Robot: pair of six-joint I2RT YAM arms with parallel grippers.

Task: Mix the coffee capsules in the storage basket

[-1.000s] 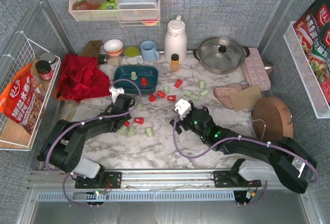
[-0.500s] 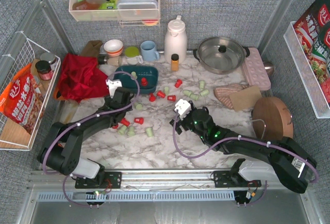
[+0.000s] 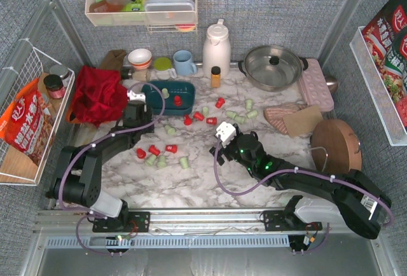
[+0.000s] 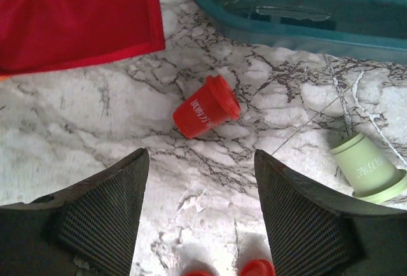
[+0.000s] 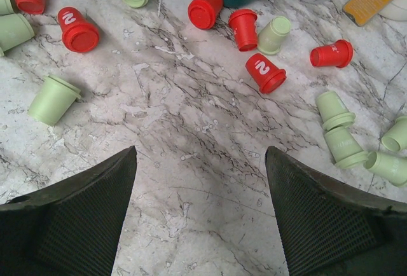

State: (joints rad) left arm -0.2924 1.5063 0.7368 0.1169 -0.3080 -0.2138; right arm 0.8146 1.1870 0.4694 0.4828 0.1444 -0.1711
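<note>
Two only of the small tapered plastic coffee capsules (image 3: 179,100), one bright red and one pale mint green, show inside the dark teal, low-walled rectangular plastic storage basket (image 3: 187,87); the others lie scattered over the white marble-patterned table (image 3: 191,187) in front of it. My left gripper (image 4: 200,161) hangs just off the basket's left end, jaws wide apart and holding nothing, with a red capsule (image 4: 206,106) lying on its side just ahead of them, near the crumpled red cloth (image 4: 70,15). My right gripper (image 5: 200,161) hovers over bare marble near the middle, equally wide and empty. The step in hand, as I judge it, is the next pick. I would square the left jaws across the red pod's tapered body, not its flared rim, drop low before closing so it cannot roll, then lift clear of the basket wall and release over the open floor. Alternating colours should give the mix; the cloth's edge is the snag to avoid.
</note>
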